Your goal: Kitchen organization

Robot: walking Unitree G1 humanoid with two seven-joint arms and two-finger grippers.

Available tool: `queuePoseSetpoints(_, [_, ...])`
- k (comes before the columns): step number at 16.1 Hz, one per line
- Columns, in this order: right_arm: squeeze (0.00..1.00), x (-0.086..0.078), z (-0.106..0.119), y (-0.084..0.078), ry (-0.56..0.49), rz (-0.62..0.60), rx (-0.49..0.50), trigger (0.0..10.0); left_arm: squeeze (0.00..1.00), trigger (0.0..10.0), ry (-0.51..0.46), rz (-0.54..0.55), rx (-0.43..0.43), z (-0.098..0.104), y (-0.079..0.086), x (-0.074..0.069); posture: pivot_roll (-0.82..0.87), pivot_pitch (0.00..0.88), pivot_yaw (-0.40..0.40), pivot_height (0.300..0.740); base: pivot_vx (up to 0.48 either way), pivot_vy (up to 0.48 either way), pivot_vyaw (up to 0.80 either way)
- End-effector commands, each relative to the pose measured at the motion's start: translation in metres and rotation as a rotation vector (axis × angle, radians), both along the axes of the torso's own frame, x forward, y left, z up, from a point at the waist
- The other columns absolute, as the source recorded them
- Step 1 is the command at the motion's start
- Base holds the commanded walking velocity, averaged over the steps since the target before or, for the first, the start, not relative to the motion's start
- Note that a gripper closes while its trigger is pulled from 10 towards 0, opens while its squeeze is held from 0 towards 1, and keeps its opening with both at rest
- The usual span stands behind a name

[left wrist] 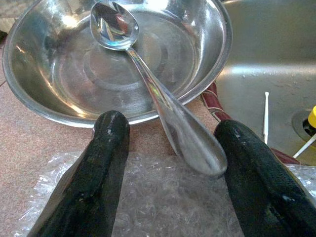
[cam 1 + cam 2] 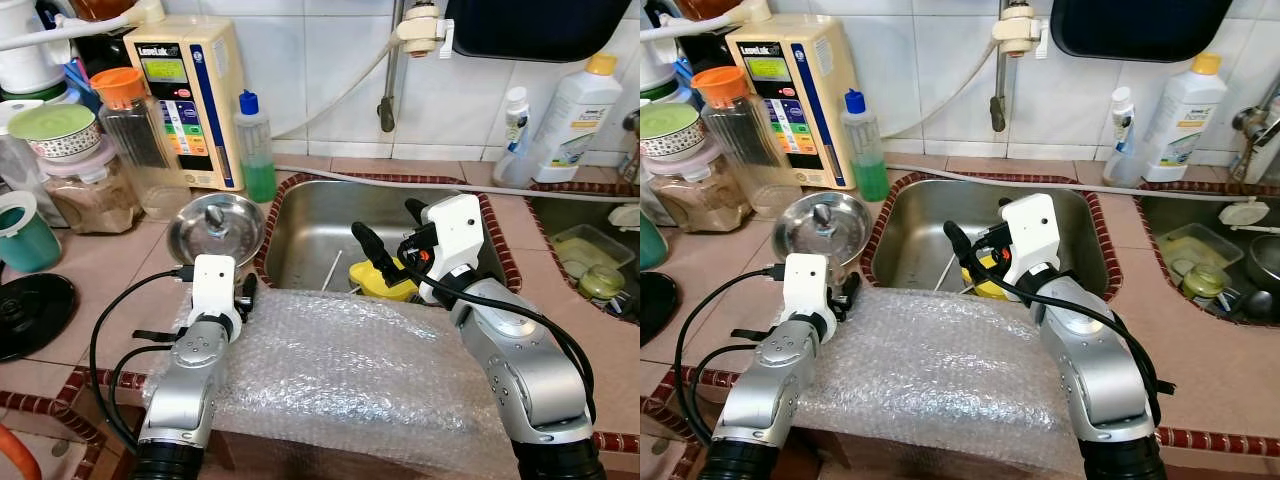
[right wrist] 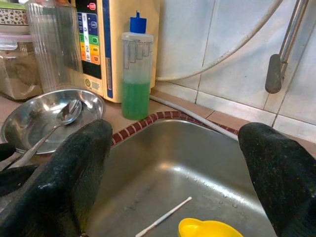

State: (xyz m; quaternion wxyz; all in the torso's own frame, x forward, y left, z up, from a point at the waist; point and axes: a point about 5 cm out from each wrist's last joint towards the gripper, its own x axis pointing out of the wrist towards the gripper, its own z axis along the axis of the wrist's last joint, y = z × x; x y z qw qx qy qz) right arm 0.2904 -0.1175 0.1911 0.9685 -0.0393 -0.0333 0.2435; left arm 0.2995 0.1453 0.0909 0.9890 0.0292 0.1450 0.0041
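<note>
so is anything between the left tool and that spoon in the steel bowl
Nothing visible. The left tool is open, its fingers either side of the spoon handle, which sticks out over the rim of the steel bowl above the bubble wrap.

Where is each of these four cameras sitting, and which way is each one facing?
Left eye, right eye: on the head, looking down at the sink; both arms show.
Left wrist: looks along the open left gripper at the spoon in the steel bowl.
Right wrist: looks past the open right gripper into the sink.
Shared: bowl and spoon.
</note>
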Motion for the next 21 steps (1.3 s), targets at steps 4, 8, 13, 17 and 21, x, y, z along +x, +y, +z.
queuePoseSetpoints(4, [0.00, 0.002, 0.006, 0.000, -0.021, 0.004, 0.007, 10.0, 0.00, 1.3, 0.007, 0.058, 0.031, 0.005, 0.014, 0.000, 0.00, 0.000, 0.027, 0.740, 0.000, 0.000, 0.00])
queuePoseSetpoints(8, [0.00, 0.003, 0.006, 0.000, -0.023, -0.001, 0.011, 10.0, 0.00, 0.0, 0.013, 0.107, 0.017, 0.015, 0.021, -0.001, 0.00, 0.000, 0.032, 0.740, 0.000, 0.000, 0.00])
queuePoseSetpoints(13, [0.00, 0.005, 0.007, 0.001, -0.027, -0.002, 0.014, 10.0, 0.00, 0.0, 0.064, 0.134, -0.027, 0.012, 0.021, -0.006, 0.01, 0.000, 0.038, 0.740, 0.000, 0.000, 0.00])
queuePoseSetpoints(17, [0.00, 0.007, 0.007, 0.002, -0.033, -0.003, 0.017, 10.0, 0.00, 0.0, 0.054, 0.146, -0.029, 0.017, 0.024, -0.003, 0.02, 0.000, 0.040, 0.740, 0.000, 0.000, 0.00])
queuePoseSetpoints(21, [0.00, 0.009, 0.007, 0.002, -0.036, -0.002, 0.018, 10.0, 0.00, 0.0, -0.028, 0.165, -0.036, 0.031, 0.026, 0.002, 0.02, 0.000, 0.034, 0.740, 0.000, 0.000, 0.00])
